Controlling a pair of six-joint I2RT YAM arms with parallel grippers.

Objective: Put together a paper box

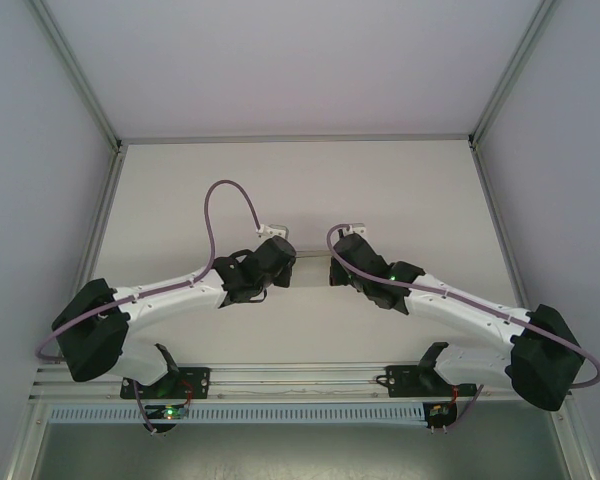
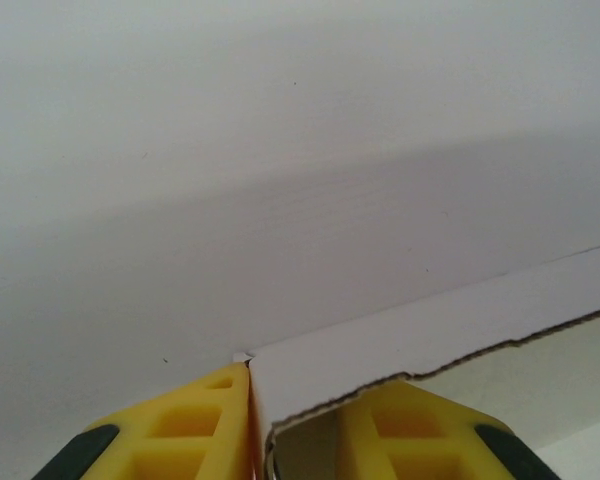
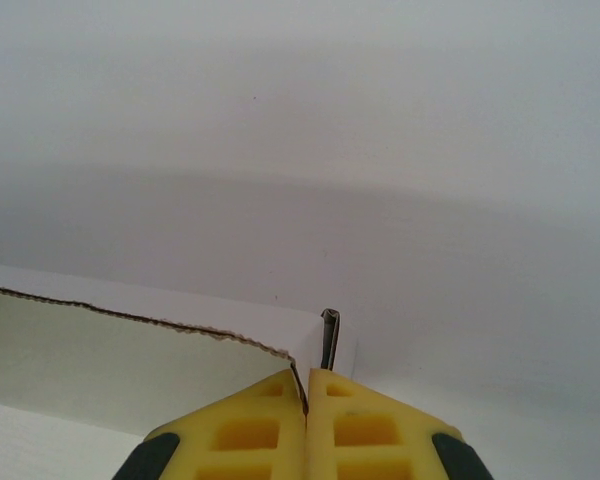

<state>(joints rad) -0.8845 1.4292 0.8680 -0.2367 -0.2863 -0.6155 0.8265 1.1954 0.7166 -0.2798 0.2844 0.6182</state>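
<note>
The left pincer (image 2: 298, 425) is part open around a box (image 2: 430, 335) wall and the right pincer is pinching one; uneven pulling risks tearing the thin paperboard.

Top cam: fixed high behind the arms (image 1: 180, 290), tilted down and forward over the table (image 1: 300, 190). Wide and far. Bases (image 1: 165, 385) sit along the frame's bottom, wrists meet mid-frame.

Left wrist cam: looks out along the left fingers (image 2: 180, 435) at the bottom edge, raised above the table. A box (image 2: 430, 335) wall runs from lower centre to the right edge.

Right wrist cam: mirrored, at about the same height, with the right fingers (image 3: 380, 430) at the bottom and a box wall running from the left edge to lower centre.

Overlap: both wrist cams see the box from opposite ends. Top cam has that spot at frame centre.
</note>
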